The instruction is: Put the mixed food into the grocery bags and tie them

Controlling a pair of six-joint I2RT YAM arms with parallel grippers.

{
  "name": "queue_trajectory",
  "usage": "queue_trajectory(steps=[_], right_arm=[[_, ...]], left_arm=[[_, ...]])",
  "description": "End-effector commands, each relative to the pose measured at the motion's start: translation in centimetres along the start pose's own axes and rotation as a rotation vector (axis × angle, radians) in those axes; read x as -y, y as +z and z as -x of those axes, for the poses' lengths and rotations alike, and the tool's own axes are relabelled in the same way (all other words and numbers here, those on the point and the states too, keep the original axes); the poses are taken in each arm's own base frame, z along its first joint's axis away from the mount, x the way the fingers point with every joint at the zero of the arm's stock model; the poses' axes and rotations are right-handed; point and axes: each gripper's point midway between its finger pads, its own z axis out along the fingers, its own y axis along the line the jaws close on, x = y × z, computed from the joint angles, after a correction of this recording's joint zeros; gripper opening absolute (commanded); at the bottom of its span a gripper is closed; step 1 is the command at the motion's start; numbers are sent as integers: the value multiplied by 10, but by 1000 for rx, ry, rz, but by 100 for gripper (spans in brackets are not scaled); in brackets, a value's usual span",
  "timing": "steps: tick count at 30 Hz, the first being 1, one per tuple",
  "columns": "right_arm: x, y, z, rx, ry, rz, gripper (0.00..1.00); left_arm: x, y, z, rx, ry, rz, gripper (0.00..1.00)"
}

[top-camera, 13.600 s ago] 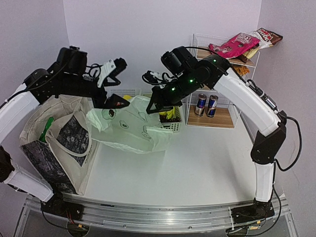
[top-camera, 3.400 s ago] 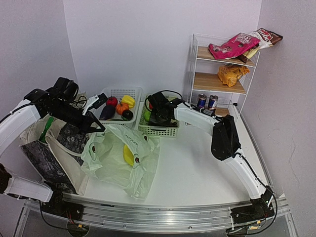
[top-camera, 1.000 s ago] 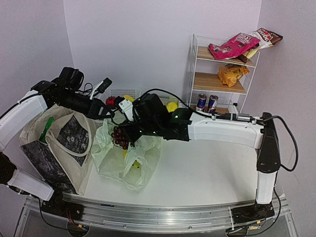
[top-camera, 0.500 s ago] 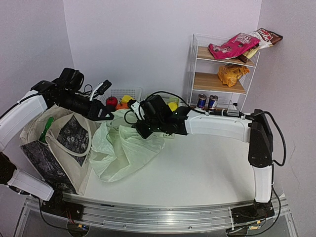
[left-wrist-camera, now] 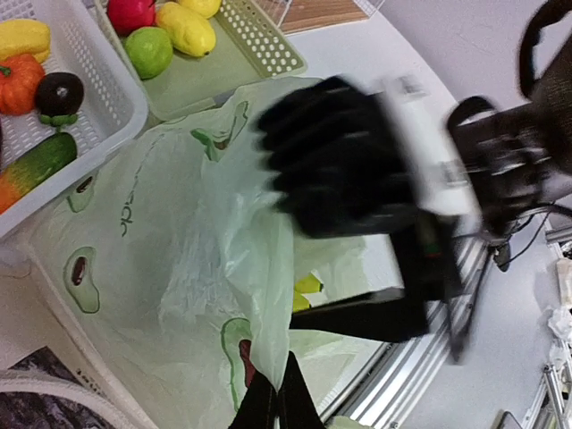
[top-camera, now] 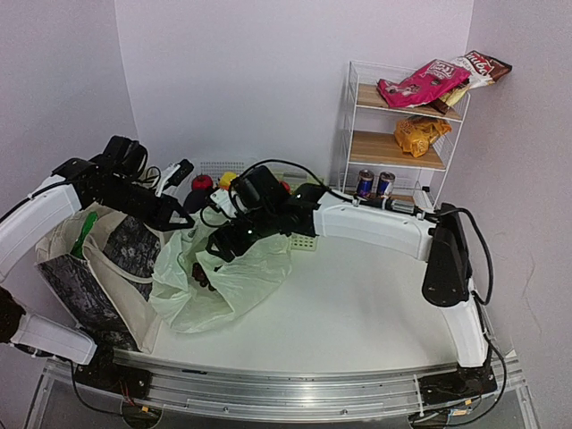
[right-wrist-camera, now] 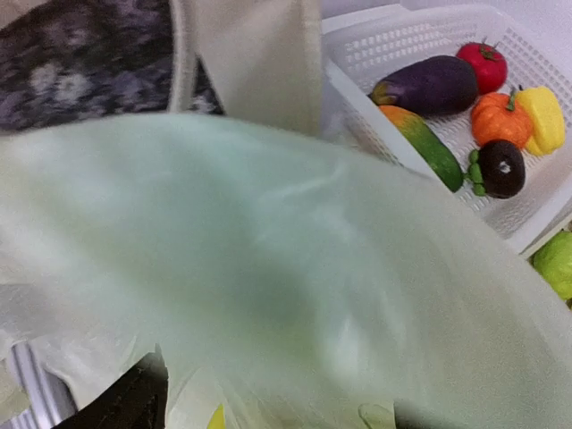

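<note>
My left fingers point(left-wrist-camera: 257, 407) pinch shut on the rim of the pale-green plastic bag point(left-wrist-camera: 170, 268), lifting it at the counter's point(top-camera: 357, 295) 9 o'clock side. My right fingers point(right-wrist-camera: 134, 402), spread wide, sit in its mouth (bananas point(left-wrist-camera: 304, 290) lie inside). The canvas tote point(top-camera: 98, 259) stands at the bag's 9 o'clock.

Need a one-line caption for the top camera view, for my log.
Left gripper pinches the plastic bag by its rim while the right gripper reaches down at its mouth, beside the canvas tote.
</note>
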Motion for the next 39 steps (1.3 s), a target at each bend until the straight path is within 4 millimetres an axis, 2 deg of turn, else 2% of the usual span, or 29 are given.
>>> queue_trajectory(steps=[1, 2, 4, 6, 8, 10, 13, 16, 17, 21, 22, 25, 27, 30, 32, 39], right_arm=[[-47, -132, 88, 217, -49, 231, 83], [-50, -149, 95, 237, -50, 264, 84], [-41, -174, 102, 253, 22, 325, 84], [-7, -187, 108, 258, 166, 328, 83], [41, -186, 104, 254, 277, 235, 81], [84, -170, 93, 231, 341, 91, 80], [141, -147, 76, 191, 392, -97, 79], [179, -110, 57, 128, 338, -251, 77], [189, -103, 58, 127, 319, -289, 76], [228, -58, 36, 72, 266, -420, 72], [238, -52, 33, 71, 267, -445, 71], [272, -27, 4, 29, 292, -527, 70], [291, -10, -19, -1, 331, -556, 73], [306, 9, -40, -16, 378, -577, 76], [312, 20, -47, -12, 386, -594, 78], [330, 44, -63, 18, 379, -652, 77]], left_arm=[[-30, -6, -11, -10, 170, 174, 0], [-35, -4, -19, -39, 207, 190, 0], [-40, -2, -39, -111, 295, 205, 0], [-45, -3, -67, -215, 380, 205, 0], [-46, -6, -97, -307, 443, 184, 0], [-44, -8, -125, -397, 488, 145, 0], [-42, -9, -148, -479, 493, 99, 0], [-42, -5, -151, -502, 475, 78, 0], [-43, -2, -150, -501, 466, 76, 0], [-41, 8, -140, -479, 423, 48, 0], [-40, 10, -137, -468, 416, 40, 0], [-37, 15, -131, -448, 402, 18, 0], [-36, 16, -128, -436, 395, 9, 0], [-32, 17, -123, -415, 382, -5, 0], [-29, 19, -119, -399, 370, -18, 0], [-23, 23, -110, -365, 340, -56, 0]])
